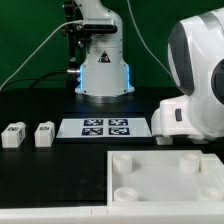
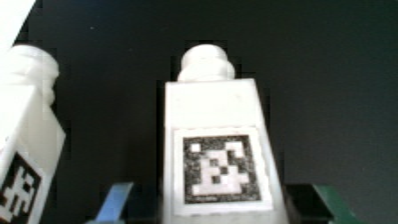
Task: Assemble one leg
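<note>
Leg (image 2: 217,130) gripped between closed fingers (image 2: 118,197) — second leg (image 2: 31,120) crowds alongside, apart.

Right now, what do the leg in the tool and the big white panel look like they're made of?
The leg: seemingly rigid white plastic, matte with soft rounded edges, possibly 3D-printed; a printed black-and-white tag sits flat on its face, probably a paper sticker. The panel: the same opaque white look, smooth and dull, with round sockets in the surface; plastic seems likely, though painted wood can't be ruled out.

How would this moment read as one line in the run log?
gripper: around leg, closure unclear | second leg: beside it | two legs: on table | panel: no leg fitted
</note>
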Robot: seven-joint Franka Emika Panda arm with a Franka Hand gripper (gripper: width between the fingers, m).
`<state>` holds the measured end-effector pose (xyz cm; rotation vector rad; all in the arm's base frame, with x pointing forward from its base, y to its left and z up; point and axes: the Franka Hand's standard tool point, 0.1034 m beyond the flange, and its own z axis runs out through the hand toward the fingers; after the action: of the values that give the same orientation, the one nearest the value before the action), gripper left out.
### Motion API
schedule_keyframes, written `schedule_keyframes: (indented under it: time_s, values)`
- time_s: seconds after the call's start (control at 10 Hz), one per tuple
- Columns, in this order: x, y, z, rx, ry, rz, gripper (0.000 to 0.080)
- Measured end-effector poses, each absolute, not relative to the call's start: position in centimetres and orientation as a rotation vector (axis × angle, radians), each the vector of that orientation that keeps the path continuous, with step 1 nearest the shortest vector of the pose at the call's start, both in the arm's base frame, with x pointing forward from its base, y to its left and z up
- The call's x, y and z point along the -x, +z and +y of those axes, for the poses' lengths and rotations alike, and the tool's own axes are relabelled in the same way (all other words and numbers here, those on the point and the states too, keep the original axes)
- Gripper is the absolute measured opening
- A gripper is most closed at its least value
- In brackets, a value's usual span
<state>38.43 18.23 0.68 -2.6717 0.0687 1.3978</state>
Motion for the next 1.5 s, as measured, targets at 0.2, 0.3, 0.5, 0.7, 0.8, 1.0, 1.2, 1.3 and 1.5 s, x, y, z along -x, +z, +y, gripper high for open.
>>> schedule_keyframes:
  time_s: [0.2,0.3,0.5,0.7,0.8,1.0,1.2,1.3,1.5]
  values:
    - [-38.6,0.7,18.2,2.674,1.388,0.069,0.0293]
    - [-39.4,1.4,17.8,2.695,1.331,0.074,0.0293]
    - [-40.8,4.4,16.6,2.697,1.294,0.042,0.0293]
    - [-43.7,7.5,15.9,2.822,0.985,0.018,0.0293]
    - [-44.5,9.3,15.3,2.866,0.835,-0.002,0.0293]
    - [-46.7,11.3,14.3,2.92,0.59,-0.001,0.0293]
    - [-47.9,13.0,14.8,2.977,0.278,0.04,0.0293]
    - [-47.9,12.6,14.8,2.986,0.182,0.039,0.0293]
    - [-48.5,12.7,14.8,2.987,-0.156,0.042,0.0293]
